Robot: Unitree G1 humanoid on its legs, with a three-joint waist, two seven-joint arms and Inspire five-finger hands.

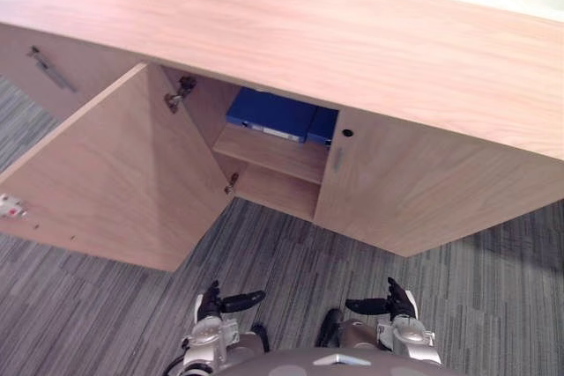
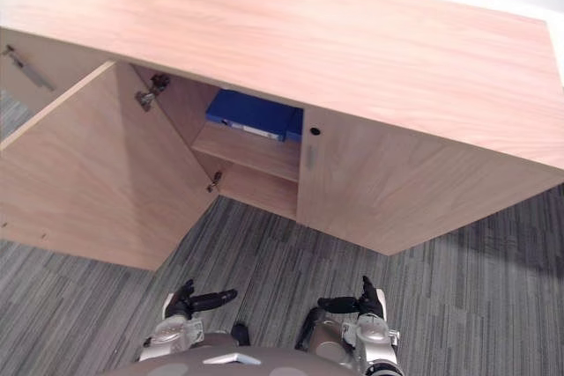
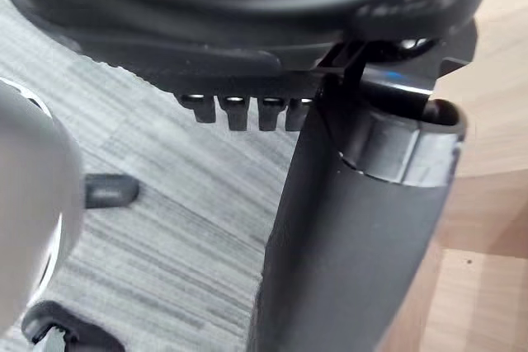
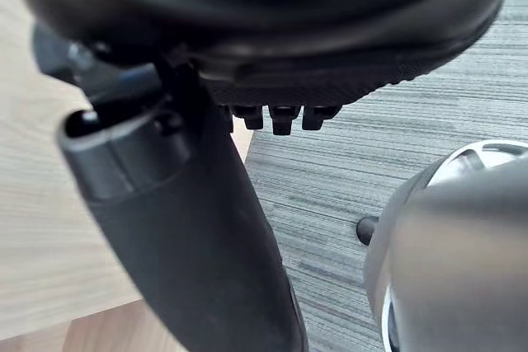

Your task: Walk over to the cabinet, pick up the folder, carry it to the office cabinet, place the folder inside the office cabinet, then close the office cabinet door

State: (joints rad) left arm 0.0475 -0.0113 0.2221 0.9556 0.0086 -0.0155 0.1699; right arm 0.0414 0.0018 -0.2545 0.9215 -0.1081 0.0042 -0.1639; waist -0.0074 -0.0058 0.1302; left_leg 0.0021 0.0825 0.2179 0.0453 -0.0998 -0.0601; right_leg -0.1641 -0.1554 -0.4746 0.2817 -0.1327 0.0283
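Hidden or partial items:
- The blue flat folder (image 1: 269, 114) lies on the upper wooden shelf (image 1: 273, 154) inside the long low light-wood office cabinet (image 1: 370, 50). The cabinet's top overhangs it, so we see only its near part.
- A second blue edge (image 1: 323, 125) touches the folder on the right. We cannot tell whether it belongs to the same folder or to another.
- Below the shelf, the lower compartment is in view and looks empty.
- The open light-wood left door (image 1: 115, 173) swings out toward us, with two metal hinges (image 1: 181, 92) at its inner edge.
- The closed light-wood right door (image 1: 423, 187) carries a small black keyhole (image 1: 347, 133) and a slim grey handle (image 1: 337, 158).

Hands, low over the grey striped carpet (image 1: 291, 257) and well apart from the cabinet:
- The left hand (image 1: 211, 305) is empty, with its fingers relaxed and its thumb pointing inward.
- The right hand (image 1: 398, 304) is in the same state and holds nothing.

By view:
- The left eye view takes in a small lock fitting (image 1: 11, 209) at the open door's outer edge and a grey bar handle (image 1: 48, 68) on the cabinet front farther left.
- The left wrist view gives the thumb (image 3: 346, 228) close up and the row of fingertips (image 3: 239, 111), with carpet and pale wood past them.
- The right wrist view gives the right thumb (image 4: 190, 228) and fingertips (image 4: 280, 117), with pale wood on one side and carpet on the other.
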